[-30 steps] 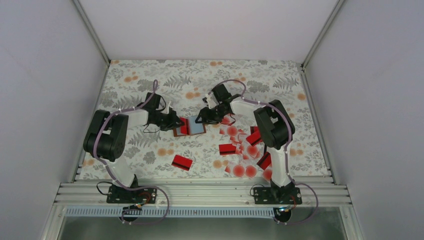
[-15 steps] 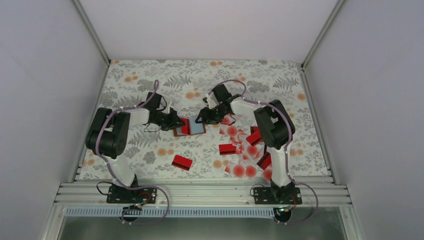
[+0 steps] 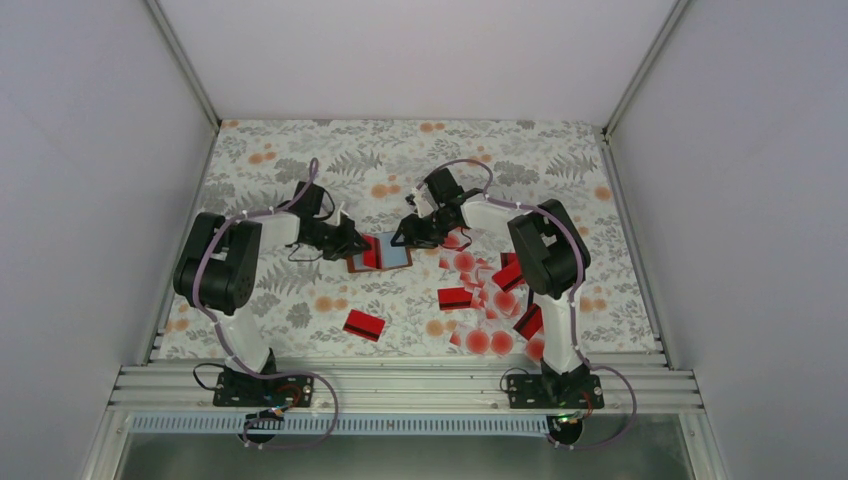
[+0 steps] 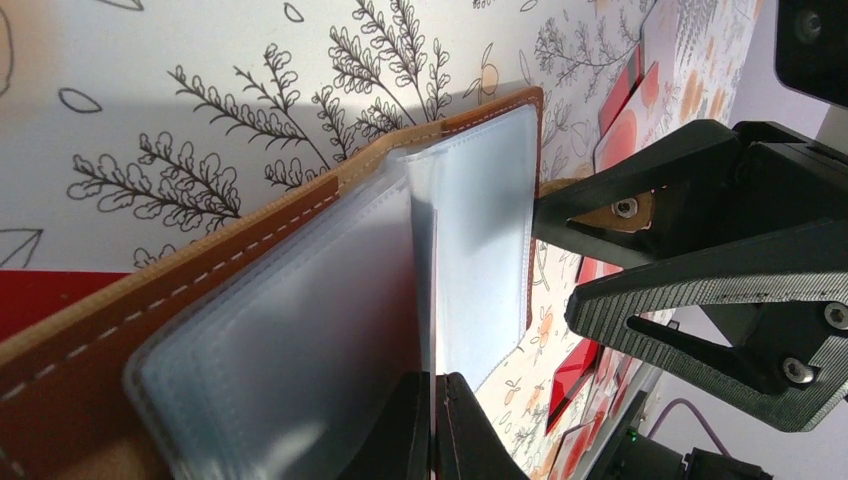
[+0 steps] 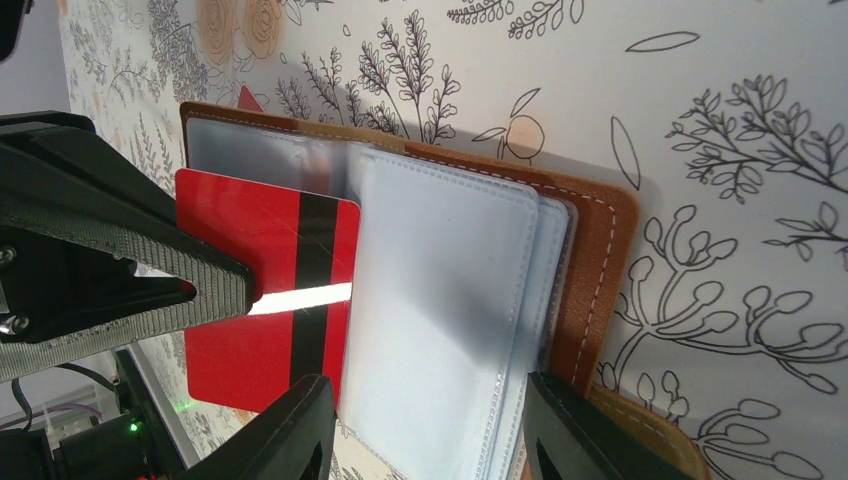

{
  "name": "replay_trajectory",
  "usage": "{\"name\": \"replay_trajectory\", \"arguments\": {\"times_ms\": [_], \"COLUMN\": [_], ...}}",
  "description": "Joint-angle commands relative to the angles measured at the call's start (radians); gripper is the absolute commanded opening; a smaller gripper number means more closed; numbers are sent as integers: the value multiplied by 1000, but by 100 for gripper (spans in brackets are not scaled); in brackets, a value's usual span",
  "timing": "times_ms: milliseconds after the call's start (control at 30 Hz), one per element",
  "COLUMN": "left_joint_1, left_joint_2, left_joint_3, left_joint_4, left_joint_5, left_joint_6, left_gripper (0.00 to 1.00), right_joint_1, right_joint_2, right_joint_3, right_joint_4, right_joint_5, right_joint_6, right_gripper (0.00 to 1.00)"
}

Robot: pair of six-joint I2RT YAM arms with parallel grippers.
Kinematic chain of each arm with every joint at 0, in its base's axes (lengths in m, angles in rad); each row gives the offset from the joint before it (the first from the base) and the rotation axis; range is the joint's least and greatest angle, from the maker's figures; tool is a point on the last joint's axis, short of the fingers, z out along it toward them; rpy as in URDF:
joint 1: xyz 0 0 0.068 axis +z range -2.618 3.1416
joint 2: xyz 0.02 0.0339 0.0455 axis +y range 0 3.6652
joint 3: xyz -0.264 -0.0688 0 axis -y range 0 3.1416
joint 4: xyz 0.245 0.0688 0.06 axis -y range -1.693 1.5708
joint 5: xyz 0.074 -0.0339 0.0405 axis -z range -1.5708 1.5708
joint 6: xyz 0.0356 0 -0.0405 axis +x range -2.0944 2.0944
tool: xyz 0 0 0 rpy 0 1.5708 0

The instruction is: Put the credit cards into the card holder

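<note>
Floral tablecloth [image 3: 300, 160]. Card holder [image 3: 380, 252] open mid-table, between both grippers. Left gripper [image 4: 433, 395] pinched shut on red card [image 4: 431, 290]. Right gripper [image 5: 428, 400] half-spread astride holder, grip unclear. Loose credit cards [image 3: 505, 300] rightward, nearer right gripper.

Card holder [image 4: 300, 320] cut off at left wrist view's bottom-left; red card [image 5: 240, 240] corner hidden behind right fingers [image 5: 290, 430].

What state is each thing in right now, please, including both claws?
card holder: open, lying on the table
red card: held over the holder
left claw: shut on the red card
right claw: jaws apart over the holder, grip unclear
loose cards: scattered on the table
</note>
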Motion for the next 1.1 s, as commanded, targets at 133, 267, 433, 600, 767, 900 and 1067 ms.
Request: {"name": "replay_trajectory", "arguments": {"times_ms": [133, 267, 433, 600, 767, 900, 1067], "left_joint_1": [4, 3, 3, 4, 3, 3, 2], "left_joint_2": [-10, 19, 42, 58, 30, 3, -11], "left_joint_3": [58, 66, 82, 86, 88, 109, 118], "left_joint_4": [-98, -94, -90, -101, -143, -190, -224], "left_joint_5": [-20, -5, 5, 4, -22, -31, -21], "left_joint_6": [51, 63, 62, 67, 64, 75, 77], "left_gripper": [2, 2, 2, 2, 2, 2, 2], "right_joint_1": [-10, -11, -10, -10, -10, -10, -10], "right_joint_2": [40, 45, 49, 50, 49, 53, 52], "right_joint_3": [-25, -18, -13, -13, -13, -13, -13], "right_joint_4": [-13, -15, -18, -21, -24, -23, -22], "right_joint_5": [35, 32, 31, 30, 35, 33, 32], "right_joint_6": [-12, -11, -12, -12, -15, -13, -10], "right_gripper": [49, 49, 49, 48, 48, 48, 48]}}
